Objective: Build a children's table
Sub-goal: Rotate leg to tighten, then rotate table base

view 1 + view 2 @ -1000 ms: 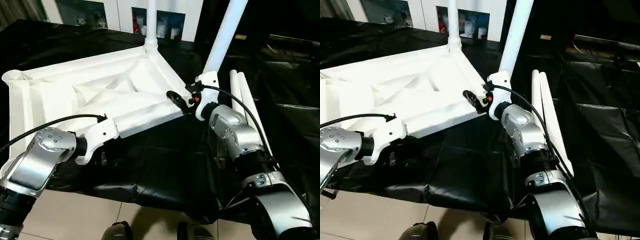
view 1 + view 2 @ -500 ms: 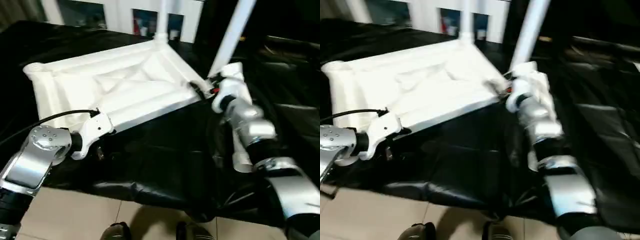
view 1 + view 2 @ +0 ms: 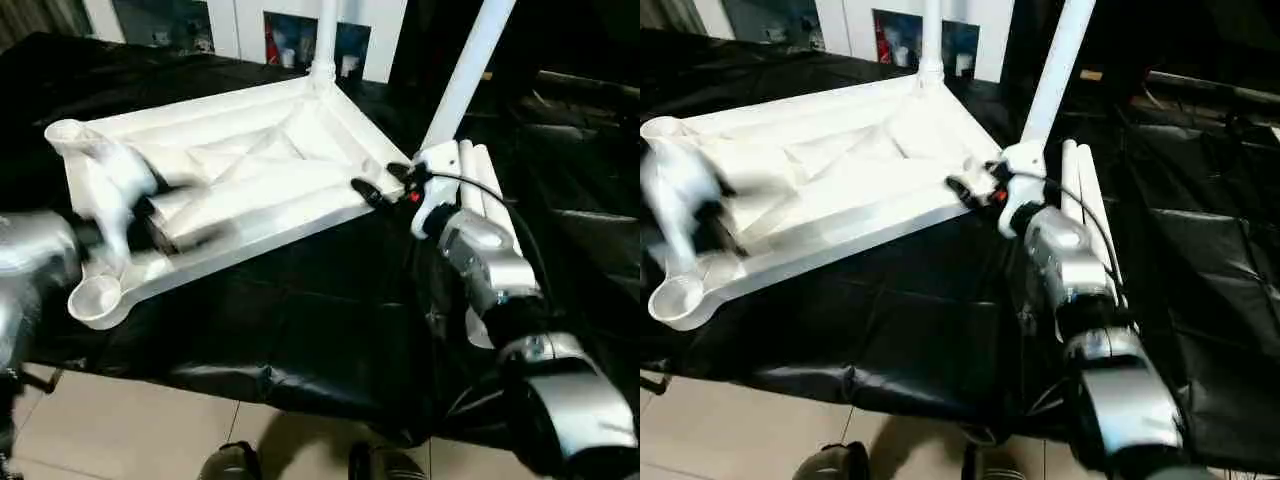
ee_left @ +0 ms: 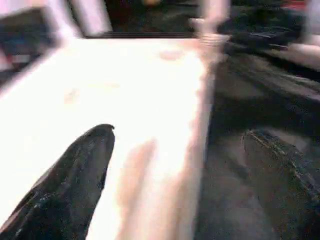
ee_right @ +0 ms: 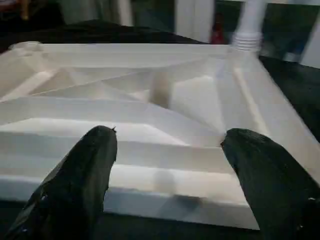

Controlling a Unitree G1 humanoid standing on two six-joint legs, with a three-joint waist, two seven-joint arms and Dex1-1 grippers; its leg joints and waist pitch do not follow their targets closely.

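The children's table's white tabletop lies ribbed side up on the black-covered table. One leg stands in its far corner socket and a second leg rises at the right corner. Two loose legs lie side by side to the right. Two sockets on the left are empty. My left gripper, blurred, hovers over the tabletop's near-left part; in the left wrist view its fingers stand wide apart, open, over the edge. My right gripper is open at the right corner, fingers over the rim.
Black sheeting covers the work surface and hangs over its near edge above a tiled floor. White cabinets stand behind. My feet show below the edge.
My left arm has swung from the tabletop's near edge up and left over its near-left part. The tabletop has shifted. My right gripper stays by the right corner.
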